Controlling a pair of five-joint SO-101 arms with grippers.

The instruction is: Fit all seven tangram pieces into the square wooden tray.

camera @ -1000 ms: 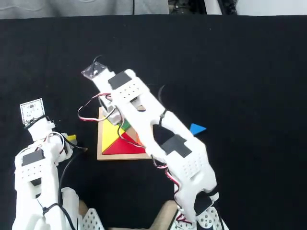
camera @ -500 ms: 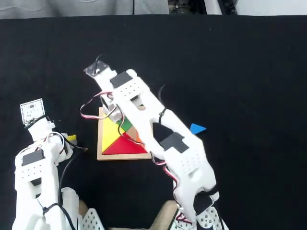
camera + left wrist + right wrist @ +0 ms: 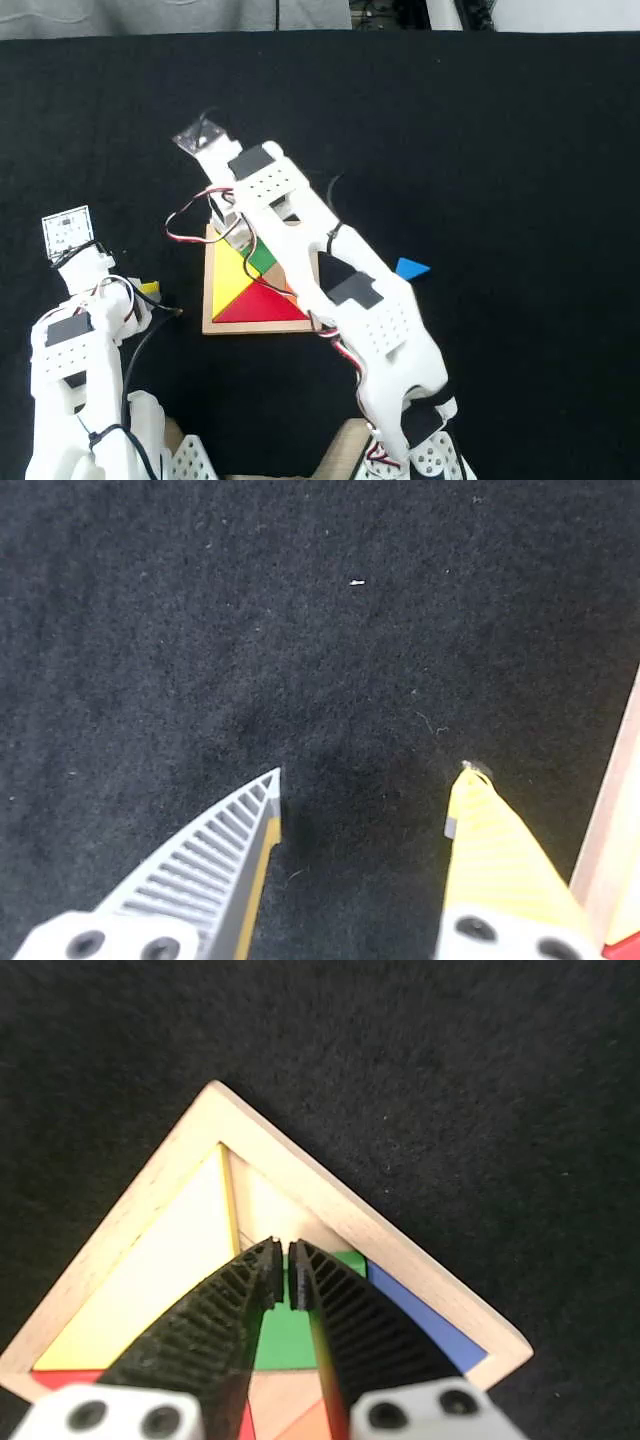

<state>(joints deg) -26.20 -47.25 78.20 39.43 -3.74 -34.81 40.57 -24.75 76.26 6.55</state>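
Square wooden tray (image 3: 208, 326) mid-table on black cloth (image 3: 500, 150), mostly filled. Small blue triangle piece (image 3: 411, 268) lies loose, apart from it (probably thin, rigid, light; pinch across edges). Right gripper (image 3: 282, 1265) pinched together, empty, over tray. Left gripper (image 3: 370, 780) spread, empty, beside tray.

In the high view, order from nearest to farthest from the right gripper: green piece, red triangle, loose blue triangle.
1. Green wooden piece, in the wooden tray by the right gripper.
2. Red wooden triangle, tray's near edge.
3. Blue wooden triangle, on the black cloth, outside.
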